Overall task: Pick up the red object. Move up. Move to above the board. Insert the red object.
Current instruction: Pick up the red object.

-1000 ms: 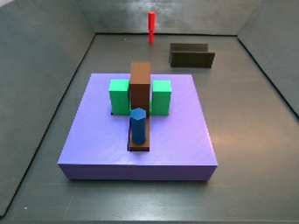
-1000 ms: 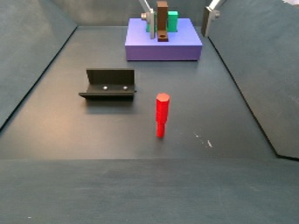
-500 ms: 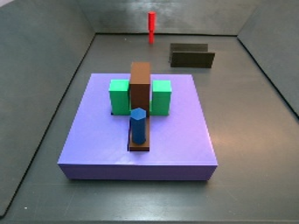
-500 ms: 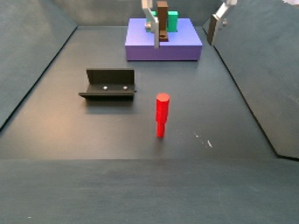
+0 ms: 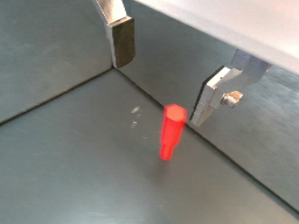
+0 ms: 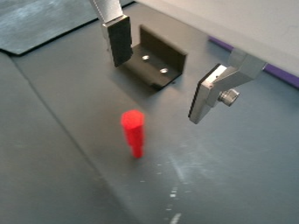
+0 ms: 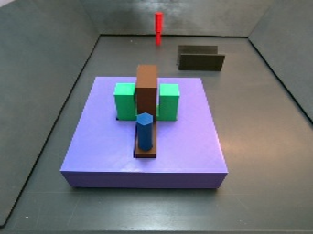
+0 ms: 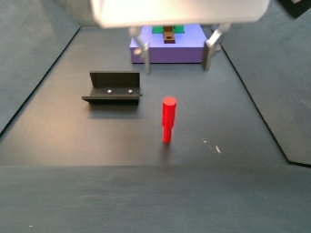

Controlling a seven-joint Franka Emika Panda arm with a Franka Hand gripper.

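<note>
The red object stands upright on the dark floor; it also shows at the far end in a side view and in both wrist views. My gripper is open and empty, hanging high above the red object, apart from it. In both wrist views the red object lies just beyond the gap between the fingers. The lavender board carries a blue peg, a brown bar and green blocks.
The dark fixture stands on the floor beside the red object; it shows in a side view and behind the fingers in a wrist view. Grey walls enclose the floor on all sides.
My gripper has moved a little across above the red object and lower; its white body now fills the top of a side view. The red object has not moved.
</note>
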